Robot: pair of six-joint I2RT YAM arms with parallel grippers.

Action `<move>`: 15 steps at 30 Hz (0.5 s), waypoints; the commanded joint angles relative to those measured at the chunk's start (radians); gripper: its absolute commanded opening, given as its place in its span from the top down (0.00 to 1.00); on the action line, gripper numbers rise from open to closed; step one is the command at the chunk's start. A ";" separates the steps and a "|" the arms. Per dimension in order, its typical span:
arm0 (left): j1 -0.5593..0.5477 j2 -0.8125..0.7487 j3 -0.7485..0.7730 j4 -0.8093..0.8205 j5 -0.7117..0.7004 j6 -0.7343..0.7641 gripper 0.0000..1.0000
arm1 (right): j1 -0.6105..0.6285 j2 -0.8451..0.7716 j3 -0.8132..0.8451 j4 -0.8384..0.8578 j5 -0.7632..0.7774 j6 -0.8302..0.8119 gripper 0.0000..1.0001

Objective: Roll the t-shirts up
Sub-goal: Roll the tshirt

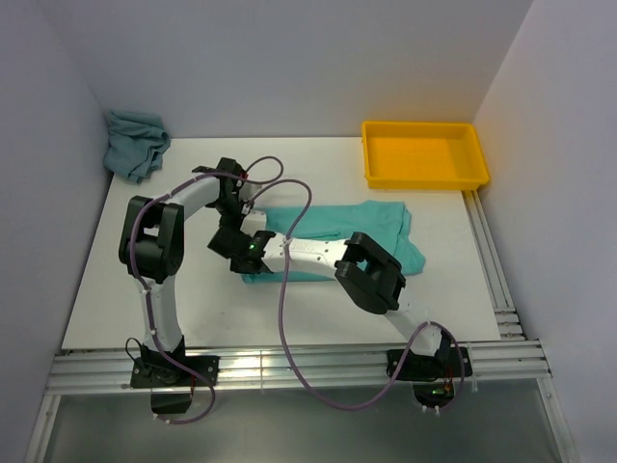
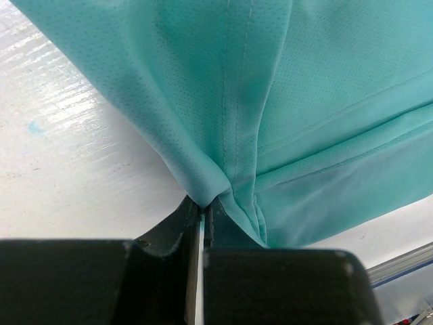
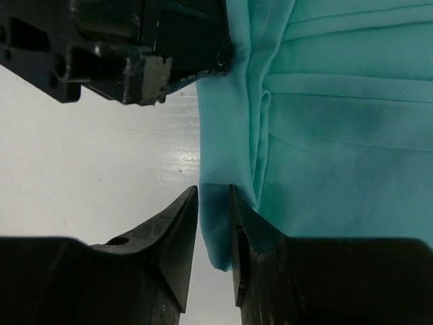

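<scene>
The mint-turquoise t-shirt (image 1: pixel 357 236) lies spread flat mid-table. My left gripper (image 1: pixel 241 217) is at the shirt's left edge, and in the left wrist view that gripper (image 2: pixel 203 203) is shut on a pinched fold of the mint t-shirt (image 2: pixel 304 101). My right gripper (image 1: pixel 239 253) is just nearer on the same edge. In its own view the right gripper (image 3: pixel 214 189) stands part open, its jaws on either side of the shirt's hem (image 3: pixel 216 223) with a narrow gap left. The grey-teal t-shirt (image 1: pixel 135 143) lies crumpled in the back left corner.
A yellow plastic tray (image 1: pixel 424 178) stands at the back right. White walls close in the table on the left, back and right. Metal rails (image 1: pixel 289 367) run along the near edge and the right side. The left gripper's body (image 3: pixel 135 61) sits close above the right fingers.
</scene>
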 commanded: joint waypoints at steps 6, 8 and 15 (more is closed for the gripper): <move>-0.021 0.006 0.039 -0.023 -0.029 -0.027 1.00 | 0.024 0.022 0.035 -0.065 0.061 -0.004 0.62; -0.024 0.006 0.040 -0.023 -0.034 -0.029 1.00 | 0.032 0.034 0.050 -0.076 0.056 -0.004 0.62; -0.029 0.008 0.043 -0.026 -0.040 -0.032 1.00 | 0.046 0.125 0.155 -0.195 0.075 -0.016 0.59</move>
